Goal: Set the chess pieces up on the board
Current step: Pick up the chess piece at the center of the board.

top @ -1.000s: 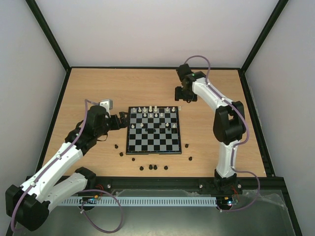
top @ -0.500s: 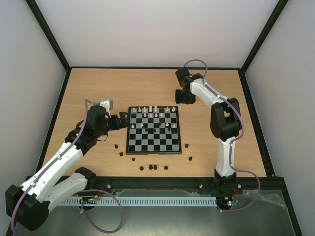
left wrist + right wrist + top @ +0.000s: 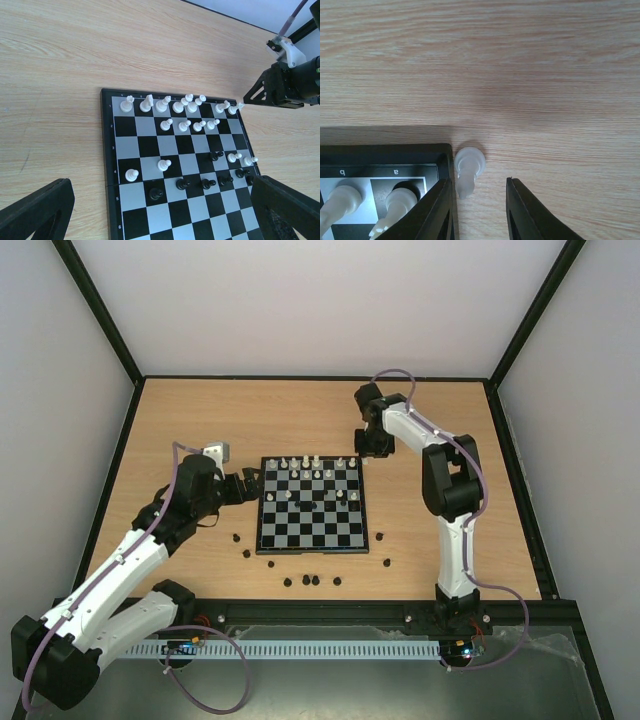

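The board (image 3: 313,550) lies mid-table with white chess pieces (image 3: 175,106) lined up along its far rows and black ones (image 3: 205,183) scattered in the middle. A white pawn (image 3: 469,167) stands on the wood just off the board's far right corner (image 3: 385,150). My right gripper (image 3: 477,182) straddles that pawn: the left finger is close beside it, the right finger stands apart from it. In the top view this gripper (image 3: 373,452) points down at that corner. My left gripper (image 3: 252,485) hovers wide open at the board's left edge, with nothing between its fingers (image 3: 35,210).
Loose black pieces lie on the wood: five near the board's front edge (image 3: 310,581), others at the front left (image 3: 246,553) and front right (image 3: 388,562). The table's dark raised rim (image 3: 310,377) runs along the front.
My right gripper has come down toward the board's far right corner and its jaws have narrowed around the white pawn. The left arm has not moved.
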{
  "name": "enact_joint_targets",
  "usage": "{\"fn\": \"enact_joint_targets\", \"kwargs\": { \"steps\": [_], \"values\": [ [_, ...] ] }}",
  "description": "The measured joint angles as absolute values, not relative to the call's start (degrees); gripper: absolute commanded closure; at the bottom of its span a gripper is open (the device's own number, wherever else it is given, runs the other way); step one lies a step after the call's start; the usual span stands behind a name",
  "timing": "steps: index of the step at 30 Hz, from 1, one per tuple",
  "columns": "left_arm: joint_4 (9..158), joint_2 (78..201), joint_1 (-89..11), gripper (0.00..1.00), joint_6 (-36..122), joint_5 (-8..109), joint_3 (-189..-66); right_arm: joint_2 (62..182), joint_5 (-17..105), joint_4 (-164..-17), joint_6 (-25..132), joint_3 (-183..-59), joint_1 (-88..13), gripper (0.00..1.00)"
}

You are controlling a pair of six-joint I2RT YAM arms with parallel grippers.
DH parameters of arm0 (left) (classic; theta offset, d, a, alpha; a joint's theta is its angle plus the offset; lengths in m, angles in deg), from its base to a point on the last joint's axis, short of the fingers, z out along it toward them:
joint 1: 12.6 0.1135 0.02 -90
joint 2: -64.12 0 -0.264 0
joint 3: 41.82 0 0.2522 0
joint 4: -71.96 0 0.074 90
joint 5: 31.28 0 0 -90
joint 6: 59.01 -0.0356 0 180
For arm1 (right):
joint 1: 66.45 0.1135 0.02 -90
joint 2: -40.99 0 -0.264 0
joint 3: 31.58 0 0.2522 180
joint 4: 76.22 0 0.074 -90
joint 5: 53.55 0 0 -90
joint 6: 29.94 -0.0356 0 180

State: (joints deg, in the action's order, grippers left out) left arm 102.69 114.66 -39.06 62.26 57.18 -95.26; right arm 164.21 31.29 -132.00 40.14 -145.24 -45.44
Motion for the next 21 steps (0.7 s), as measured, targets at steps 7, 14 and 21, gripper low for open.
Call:
{"fn": "enact_joint_targets", "kwargs": {
  "steps": [7, 14, 21],
  "values": [
    [102.6, 114.7, -39.1, 0.01, 62.3, 57.2, -95.1, 166.0, 31.9, -131.8, 40.2, -145.3, -45.4, 0.77],
    [101.9, 114.7, -39.1, 0.0, 62.3, 57.2, -94.9, 166.7, 31.9, -131.8, 40.4, -145.9, -45.4, 0.82],
    [101.4, 114.7, -39.1, 0.01, 62.3, 57.0, -94.9, 166.7, 31.9, -131.6, 40.3, -146.1, -45.4, 0.9]
  ]
}}
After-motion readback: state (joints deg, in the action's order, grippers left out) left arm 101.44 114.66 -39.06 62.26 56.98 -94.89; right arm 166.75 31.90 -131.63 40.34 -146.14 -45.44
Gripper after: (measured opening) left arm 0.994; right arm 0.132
